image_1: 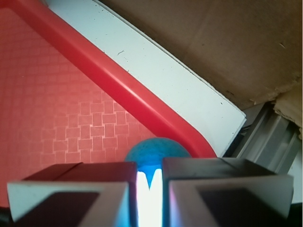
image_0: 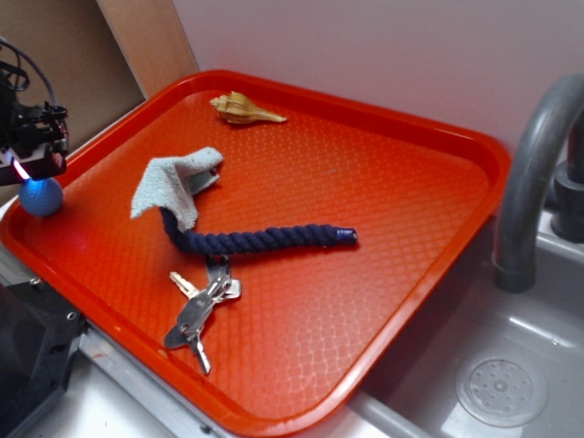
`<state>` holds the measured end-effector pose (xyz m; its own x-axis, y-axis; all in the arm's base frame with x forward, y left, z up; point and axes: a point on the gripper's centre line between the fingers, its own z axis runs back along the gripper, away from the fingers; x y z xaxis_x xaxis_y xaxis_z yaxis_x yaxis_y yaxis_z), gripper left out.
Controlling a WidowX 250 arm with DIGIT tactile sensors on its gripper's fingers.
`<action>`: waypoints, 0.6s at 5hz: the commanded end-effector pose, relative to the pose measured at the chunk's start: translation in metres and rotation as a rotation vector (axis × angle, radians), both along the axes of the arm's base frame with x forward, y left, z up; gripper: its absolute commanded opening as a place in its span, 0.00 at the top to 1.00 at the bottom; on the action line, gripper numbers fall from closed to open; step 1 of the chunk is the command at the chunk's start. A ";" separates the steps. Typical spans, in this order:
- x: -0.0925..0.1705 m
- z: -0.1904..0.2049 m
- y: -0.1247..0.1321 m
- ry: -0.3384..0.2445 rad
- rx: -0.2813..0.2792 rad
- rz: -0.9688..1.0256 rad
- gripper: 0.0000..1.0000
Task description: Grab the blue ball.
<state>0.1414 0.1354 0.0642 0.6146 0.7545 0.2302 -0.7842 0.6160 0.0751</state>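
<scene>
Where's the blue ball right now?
In the exterior view, the blue ball sits at the tray's far-left edge, directly under the gripper, left of the grey cloth.

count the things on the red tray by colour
blue: 2, the blue ball and rope
grey: 1, cloth
tan: 1, seashell
silver: 1, bunch of keys
total: 5

A kitchen-like sink corner is being shown: a grey moulded sink basin (image_0: 511,347) with a round drain strainer (image_0: 501,391) and a curved grey faucet spout (image_0: 534,173) is being partly covered by a textured red plastic serving tray (image_0: 383,228) against a pale wall (image_0: 383,55).
</scene>
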 end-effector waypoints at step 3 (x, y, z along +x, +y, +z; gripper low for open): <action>-0.013 0.087 -0.057 -0.132 -0.118 -0.109 1.00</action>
